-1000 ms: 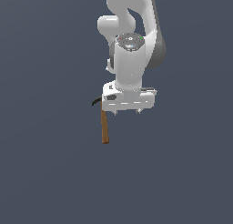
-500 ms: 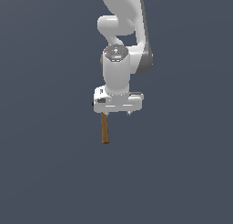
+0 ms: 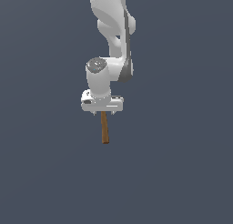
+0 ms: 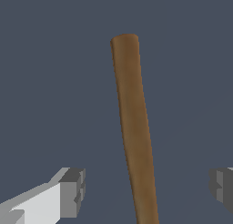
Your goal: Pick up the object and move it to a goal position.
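The object is a hammer whose brown wooden handle sticks out from under the white hand in the exterior view; its head is hidden behind the hand. My gripper sits directly over the handle's upper part. In the wrist view the handle runs between the two grey fingertips, which stand wide apart on either side without touching it. The gripper is open and holds nothing.
A plain dark grey-blue surface fills everything around the hammer. The white arm rises from the hand toward the top of the exterior view.
The hand has shifted toward the exterior view's left and turned, ending centred over the handle. The hammer has stayed in place; its dark head, visible a second ago, is now covered by the hand.
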Robot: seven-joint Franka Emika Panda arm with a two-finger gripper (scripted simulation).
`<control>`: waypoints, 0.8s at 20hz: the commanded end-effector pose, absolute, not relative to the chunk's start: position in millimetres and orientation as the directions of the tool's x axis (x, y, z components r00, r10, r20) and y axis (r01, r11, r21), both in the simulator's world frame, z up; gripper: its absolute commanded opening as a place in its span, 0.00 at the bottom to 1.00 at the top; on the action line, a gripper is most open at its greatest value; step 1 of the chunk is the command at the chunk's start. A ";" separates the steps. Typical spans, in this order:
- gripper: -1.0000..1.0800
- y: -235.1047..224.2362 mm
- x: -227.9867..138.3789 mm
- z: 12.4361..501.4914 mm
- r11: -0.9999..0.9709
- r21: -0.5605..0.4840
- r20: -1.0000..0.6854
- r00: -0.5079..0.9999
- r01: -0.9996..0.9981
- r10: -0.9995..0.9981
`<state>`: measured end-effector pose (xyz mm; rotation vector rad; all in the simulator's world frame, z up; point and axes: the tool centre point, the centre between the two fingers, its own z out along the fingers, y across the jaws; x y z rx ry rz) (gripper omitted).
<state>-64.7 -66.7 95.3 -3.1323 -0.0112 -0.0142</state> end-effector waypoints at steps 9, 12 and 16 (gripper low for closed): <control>0.96 -97.8 -97.8 67.0 -1.000 0.000 0.000 1.000 -0.009 -0.009; 0.96 -97.1 -96.9 67.4 -1.000 0.000 0.000 1.000 -0.010 -0.010; 0.96 -97.2 -97.3 60.2 -1.000 0.000 0.000 1.000 -0.010 -0.010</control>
